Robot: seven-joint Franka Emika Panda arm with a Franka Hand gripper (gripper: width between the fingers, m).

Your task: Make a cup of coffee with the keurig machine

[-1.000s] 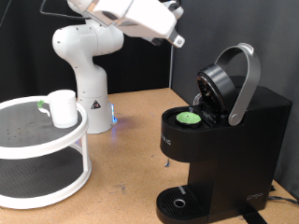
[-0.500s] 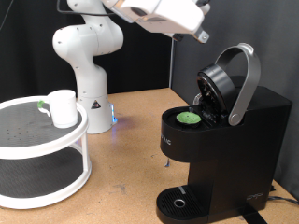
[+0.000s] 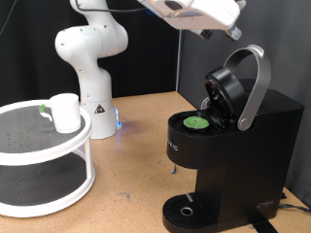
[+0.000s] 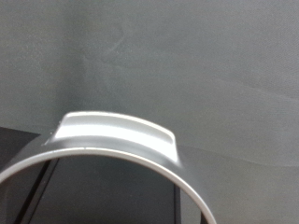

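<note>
Black keurig machine point(image 3: 233, 146), lid handle point(image 3: 255, 85) tilted upright, gripper point(image 3: 233, 31) above it, open-or-closed state unclear.

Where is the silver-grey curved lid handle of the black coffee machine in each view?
Exterior view: the silver-grey curved lid handle arches over the raised lid of the boxy black coffee machine, at the exterior view's right.
Wrist view: the same handle fills the foreground as a bright arc.
Shared landmark: the handle itself; little else shows in the wrist view.
</note>
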